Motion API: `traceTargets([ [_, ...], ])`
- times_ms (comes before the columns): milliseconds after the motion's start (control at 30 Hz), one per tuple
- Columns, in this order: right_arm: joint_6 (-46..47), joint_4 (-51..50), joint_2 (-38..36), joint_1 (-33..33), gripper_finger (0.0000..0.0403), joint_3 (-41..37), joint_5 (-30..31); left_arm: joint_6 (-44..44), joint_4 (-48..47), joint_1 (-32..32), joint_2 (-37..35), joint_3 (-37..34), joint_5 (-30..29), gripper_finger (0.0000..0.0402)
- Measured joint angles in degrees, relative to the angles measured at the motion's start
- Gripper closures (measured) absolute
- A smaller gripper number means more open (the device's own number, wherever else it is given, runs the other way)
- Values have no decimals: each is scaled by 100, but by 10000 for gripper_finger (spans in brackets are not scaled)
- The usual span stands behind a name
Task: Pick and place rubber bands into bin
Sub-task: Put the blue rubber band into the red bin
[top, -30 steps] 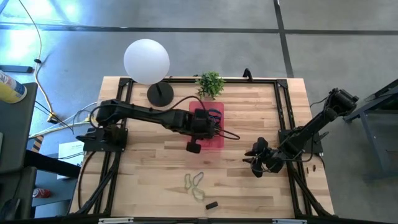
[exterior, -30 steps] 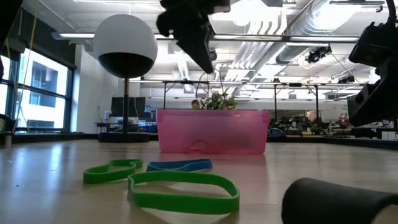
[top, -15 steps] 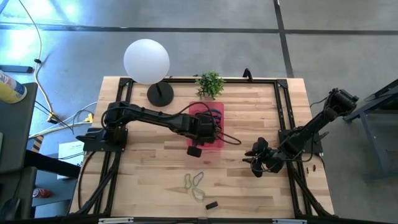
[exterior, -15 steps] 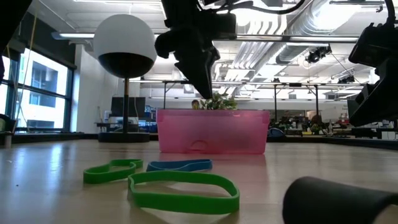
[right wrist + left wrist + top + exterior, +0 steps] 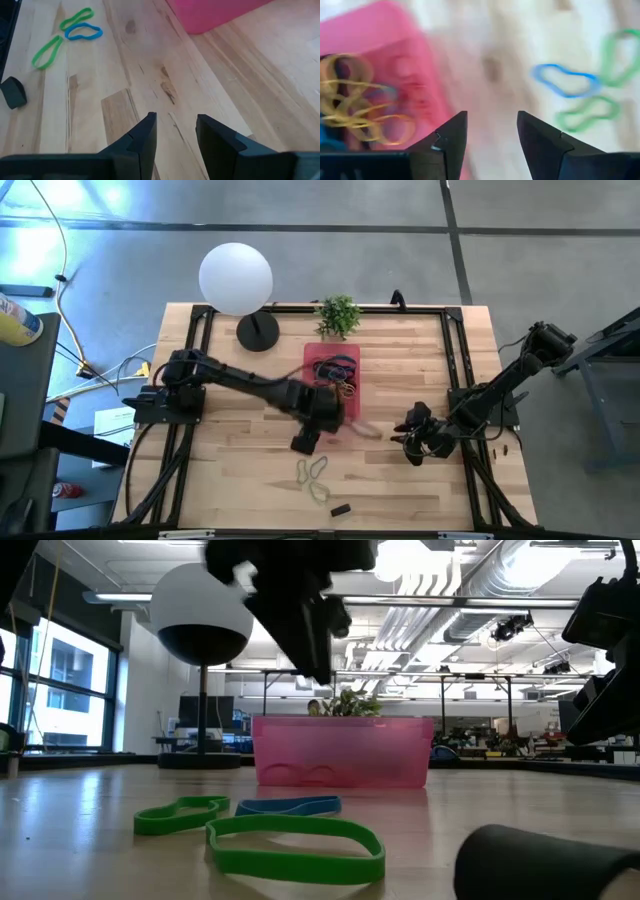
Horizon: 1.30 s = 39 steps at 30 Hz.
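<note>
Bands [image 5: 565, 86] ahead of the left gripper [image 5: 490, 132], whose jaws stand apart and empty, look light and floppy; pinch one strand.

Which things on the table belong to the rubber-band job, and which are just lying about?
Job:
rubber bands
bin
left gripper, open and empty

Lying about:
globe lamp
potted plant
black block

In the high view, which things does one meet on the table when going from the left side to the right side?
Lamp → left gripper → small black block → right gripper. The rubber bands, bin and plant overlap the left gripper in this order, so I leave them out.
</note>
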Motion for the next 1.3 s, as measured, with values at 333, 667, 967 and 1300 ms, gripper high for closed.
traceTargets([
  [333,-181,-106,0,0,274,2,162,-1679,202,-1116,0,0,-559,255],
  [667,-192,-7,2,-9,274,2,159,-3210,612,-1286,381,8,-850,262],
  [967,-153,154,58,29,274,6,81,-3775,832,-1275,865,15,-504,274],
  [1300,-144,390,368,28,274,9,-35,-3981,668,-1275,1227,-20,-376,286],
])
